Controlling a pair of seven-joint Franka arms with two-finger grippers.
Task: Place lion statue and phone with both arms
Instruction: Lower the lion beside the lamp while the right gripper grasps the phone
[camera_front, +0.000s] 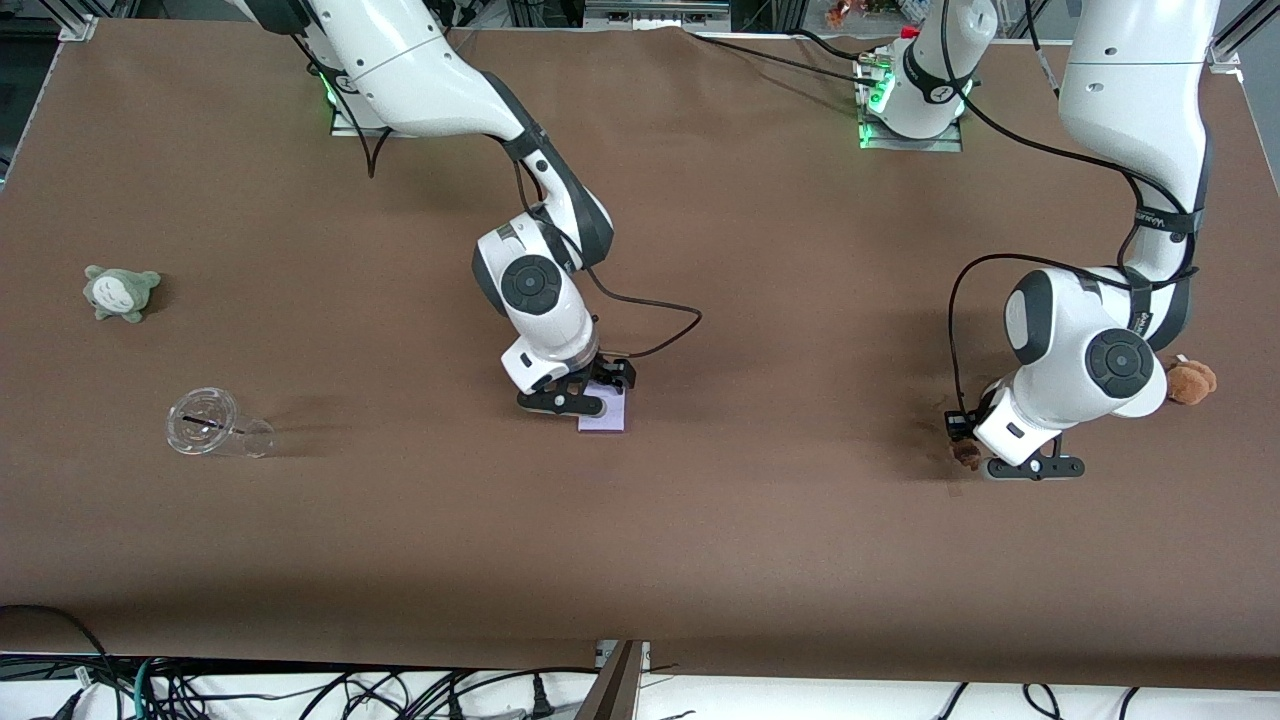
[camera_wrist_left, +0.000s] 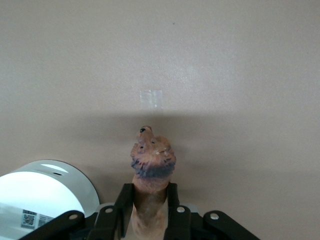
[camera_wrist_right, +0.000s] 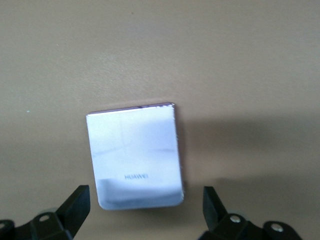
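The lion statue (camera_wrist_left: 151, 160), orange-brown with a dark mane, is clamped between my left gripper's (camera_wrist_left: 149, 205) fingers, head pointing away from the wrist. In the front view it is a small brown shape (camera_front: 966, 455) at my left gripper (camera_front: 962, 435), low over the table toward the left arm's end. The phone (camera_wrist_right: 135, 155), a pale lavender slab with a small logo, lies flat on the table near its middle (camera_front: 604, 412). My right gripper (camera_wrist_right: 145, 205) is open, one finger on each side of the phone's end, not touching it; it also shows in the front view (camera_front: 612, 378).
A grey-green plush (camera_front: 122, 292) and a clear plastic cup (camera_front: 212, 424) on its side lie toward the right arm's end. A brown plush (camera_front: 1190, 381) lies beside the left arm's wrist. A white round thing (camera_wrist_left: 45, 192) and a clear tape patch (camera_wrist_left: 151, 98) show in the left wrist view.
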